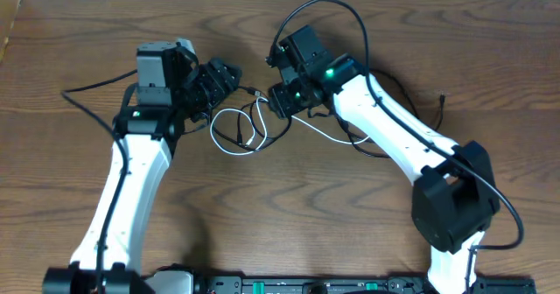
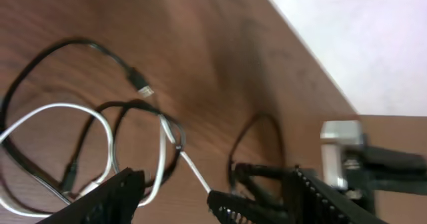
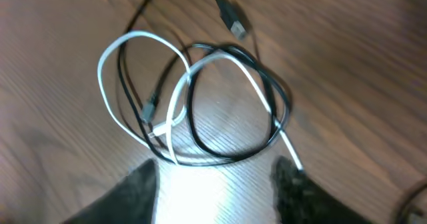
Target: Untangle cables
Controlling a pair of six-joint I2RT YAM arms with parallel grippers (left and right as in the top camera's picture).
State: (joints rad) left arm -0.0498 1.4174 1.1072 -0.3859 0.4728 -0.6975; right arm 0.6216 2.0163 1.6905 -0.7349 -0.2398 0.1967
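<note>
Cables (image 1: pixel 245 128), one white and one black, lie looped together in a loose tangle on a brown wooden table (image 1: pixel 262 224). From overhead the tangle sits near the middle of the table, in the space between two white robot arms with black grippers.

The white cable (image 3: pixel 137 35) forms two rounded loops side by side. One straight end runs away from the loops toward the right arm. The black cable (image 3: pixel 220 159) makes a larger loop that crosses over and under the white one in several places. One end of the black cable curves away from the tangle and finishes in a small metal-tipped plug (image 3: pixel 237 28), which lies on bare wood just beside the loops. A second small plug end rests inside the white loops.

The left gripper (image 2: pixel 173 191) hangs high at one edge of the tangle with its jaws apart. Part of a white loop lies on the table well below its fingers (image 2: pixel 123 196), and nothing is clamped. The right gripper (image 3: pixel 215 174) hangs well above the table at the other edge of the tangle, also with its jaws apart. Only brightly lit bare wood shows between them. The straight white end passes below one of its blurred fingers; I cannot tell whether it touches.
</note>
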